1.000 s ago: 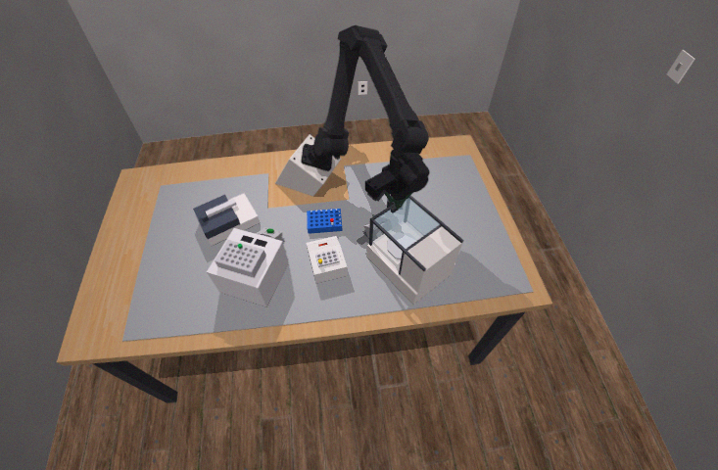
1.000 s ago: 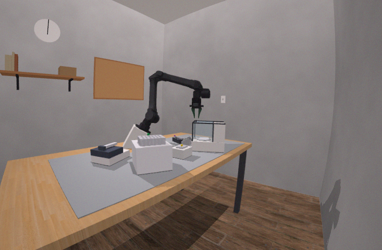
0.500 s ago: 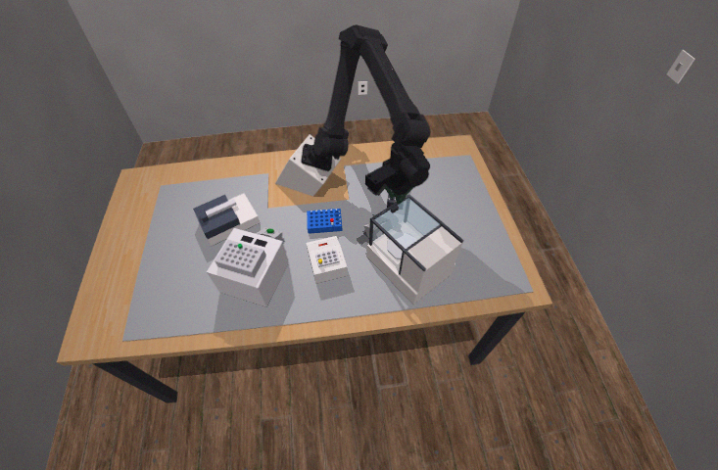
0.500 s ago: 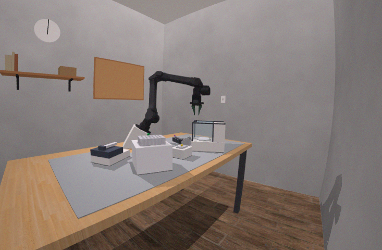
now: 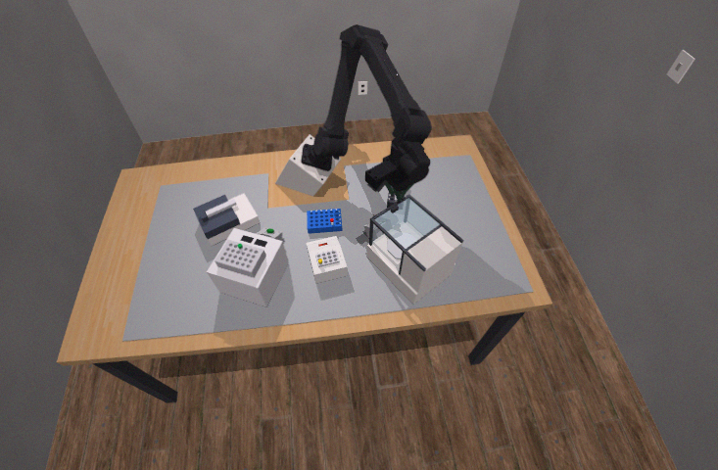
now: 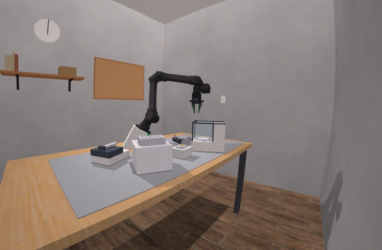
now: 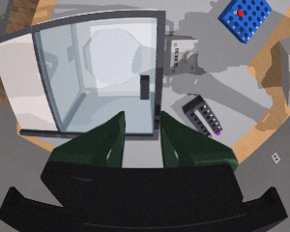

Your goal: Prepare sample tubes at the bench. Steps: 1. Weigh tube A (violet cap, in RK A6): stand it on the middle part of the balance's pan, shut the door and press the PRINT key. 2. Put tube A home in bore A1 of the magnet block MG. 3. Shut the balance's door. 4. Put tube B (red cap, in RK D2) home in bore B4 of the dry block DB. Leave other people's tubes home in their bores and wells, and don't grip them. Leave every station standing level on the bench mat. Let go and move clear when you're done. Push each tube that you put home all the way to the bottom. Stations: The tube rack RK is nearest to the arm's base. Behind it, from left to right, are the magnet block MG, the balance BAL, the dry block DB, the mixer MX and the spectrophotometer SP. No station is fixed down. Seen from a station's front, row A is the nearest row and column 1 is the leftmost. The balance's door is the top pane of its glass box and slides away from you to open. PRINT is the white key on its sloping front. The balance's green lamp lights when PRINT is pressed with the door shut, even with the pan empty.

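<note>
My gripper [image 6: 196, 112] [image 7: 142, 117] is partly open and empty, above the front edge of the balance's glass box. The balance [image 5: 441, 250] [image 6: 219, 132] [image 7: 25, 79] has its top pane over the box, looking shut, with the black handle [image 7: 144, 88] near the front edge. Its pan [image 7: 113, 55] is empty. The sloping front [image 7: 184, 55] shows no lit green lamp that I can make out. Violet-capped tube A [image 6: 174, 136] [image 7: 217, 132] stands in an end bore of the dark magnet block [image 6: 177, 140]. Red-capped tube B [image 5: 331, 220] [image 7: 240, 13] stands in the blue rack [image 5: 314, 228].
The white dry block [image 5: 315, 275] [image 6: 183, 153] carries a yellow-capped tube [image 5: 319, 260]. The tall white mixer [image 5: 243, 283] [image 6: 154, 159] and the dark-lidded spectrophotometer [image 5: 221, 224] [image 6: 107, 150] stand to one side of it. The glass box's raised frame is close below the fingers.
</note>
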Controlling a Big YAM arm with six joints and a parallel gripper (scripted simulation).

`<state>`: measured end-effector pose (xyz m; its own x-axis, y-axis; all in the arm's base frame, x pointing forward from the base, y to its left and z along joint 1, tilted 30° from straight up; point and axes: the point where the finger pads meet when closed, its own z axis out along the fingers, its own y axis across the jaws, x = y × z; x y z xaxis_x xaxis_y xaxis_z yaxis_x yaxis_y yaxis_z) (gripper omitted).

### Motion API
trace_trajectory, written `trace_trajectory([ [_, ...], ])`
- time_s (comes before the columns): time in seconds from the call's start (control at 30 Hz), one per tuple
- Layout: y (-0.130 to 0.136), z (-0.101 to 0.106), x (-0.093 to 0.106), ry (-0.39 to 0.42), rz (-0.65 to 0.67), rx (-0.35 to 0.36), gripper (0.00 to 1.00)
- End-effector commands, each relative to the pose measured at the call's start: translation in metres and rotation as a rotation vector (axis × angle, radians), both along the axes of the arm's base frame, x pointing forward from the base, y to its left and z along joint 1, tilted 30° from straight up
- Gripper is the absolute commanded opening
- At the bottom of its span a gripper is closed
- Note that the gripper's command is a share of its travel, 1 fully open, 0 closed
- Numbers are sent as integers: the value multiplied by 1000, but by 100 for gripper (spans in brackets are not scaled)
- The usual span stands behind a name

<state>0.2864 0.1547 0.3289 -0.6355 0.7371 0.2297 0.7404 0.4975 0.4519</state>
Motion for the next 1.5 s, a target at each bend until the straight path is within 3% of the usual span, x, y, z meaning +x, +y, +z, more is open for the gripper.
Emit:
trace_trajectory([
  [0.0, -1, 11, -3, -17, 11, 2, 30],
  [1.17, -1, 11, -3, -16, 9, 3, 30],
  [1.2, -7, -1, -1, -47, 27, 1, 36],
  [1.47, -27, -56, -8, -139, 194, -46, 36],
])
